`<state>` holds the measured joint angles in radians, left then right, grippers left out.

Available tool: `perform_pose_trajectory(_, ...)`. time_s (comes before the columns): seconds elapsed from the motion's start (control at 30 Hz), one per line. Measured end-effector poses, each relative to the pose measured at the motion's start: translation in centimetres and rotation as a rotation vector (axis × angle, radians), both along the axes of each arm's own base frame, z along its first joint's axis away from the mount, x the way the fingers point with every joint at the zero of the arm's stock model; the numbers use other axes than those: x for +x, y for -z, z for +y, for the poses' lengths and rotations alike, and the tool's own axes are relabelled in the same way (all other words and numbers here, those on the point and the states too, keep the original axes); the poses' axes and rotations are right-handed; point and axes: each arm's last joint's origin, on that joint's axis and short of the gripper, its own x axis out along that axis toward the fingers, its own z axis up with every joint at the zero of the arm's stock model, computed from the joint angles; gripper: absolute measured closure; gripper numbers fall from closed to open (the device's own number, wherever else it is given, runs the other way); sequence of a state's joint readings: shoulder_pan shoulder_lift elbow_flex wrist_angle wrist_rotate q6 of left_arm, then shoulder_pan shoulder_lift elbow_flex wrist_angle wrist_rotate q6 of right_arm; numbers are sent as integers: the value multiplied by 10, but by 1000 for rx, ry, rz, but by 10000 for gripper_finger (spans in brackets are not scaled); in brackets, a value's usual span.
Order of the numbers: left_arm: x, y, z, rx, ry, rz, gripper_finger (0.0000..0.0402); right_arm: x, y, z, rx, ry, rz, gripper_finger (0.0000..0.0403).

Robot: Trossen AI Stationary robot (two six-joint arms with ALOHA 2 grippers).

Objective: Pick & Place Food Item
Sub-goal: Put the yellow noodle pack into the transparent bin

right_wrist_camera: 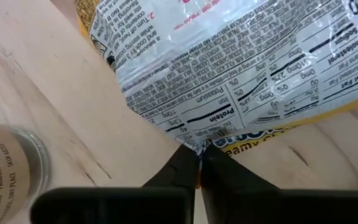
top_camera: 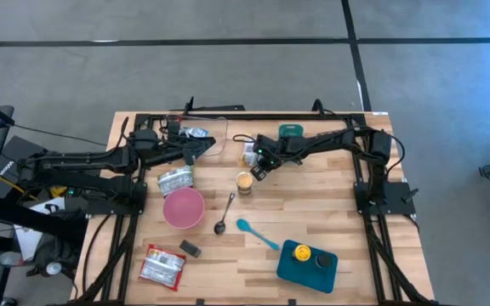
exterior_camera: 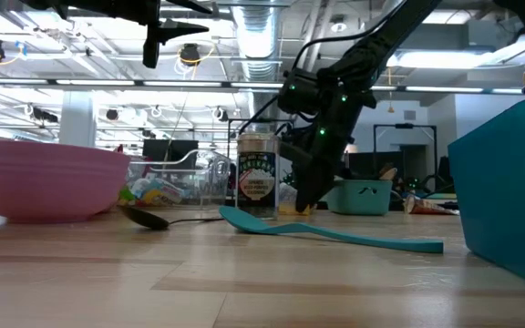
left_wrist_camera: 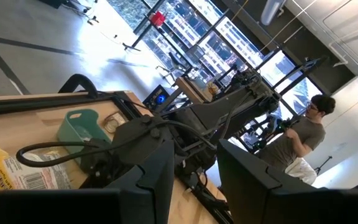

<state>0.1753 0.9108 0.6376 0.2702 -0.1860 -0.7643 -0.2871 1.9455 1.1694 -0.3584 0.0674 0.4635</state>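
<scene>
Spanning the middle of the high view, the wooden table (top_camera: 330, 212) carries the scattered items; the left gripper (top_camera: 196, 149) waits at upper centre-left, partly open. The right gripper (right_wrist_camera: 199, 163), just right of it, is pressed together on the corner edge of the food packet (right_wrist_camera: 241, 68), lying flat beside the jar (top_camera: 245, 182). Lifting slowly should keep that thin pinch from slipping. The packet's long axis appears to run diagonally away from the fingers, toward the table's far edge.

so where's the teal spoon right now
In the high view the teal spoon lies on the table right of centre, between the metal spoon and the teal tray.
</scene>
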Motion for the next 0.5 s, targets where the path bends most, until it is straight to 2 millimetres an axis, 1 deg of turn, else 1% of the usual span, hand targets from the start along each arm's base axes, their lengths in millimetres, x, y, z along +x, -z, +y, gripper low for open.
perform_pose_trajectory(0.13,0,0,0,0,0,0,284,0,0,0,-14,-6,6,398)
perform_pose_trajectory(0.27,0,0,0,0,0,0,284,-1,-7,2,-34,-22,0,400)
perform_pose_trajectory(0.5,0,0,0,0,0,0,284,-6,-35,4,-103,-29,-45,402)
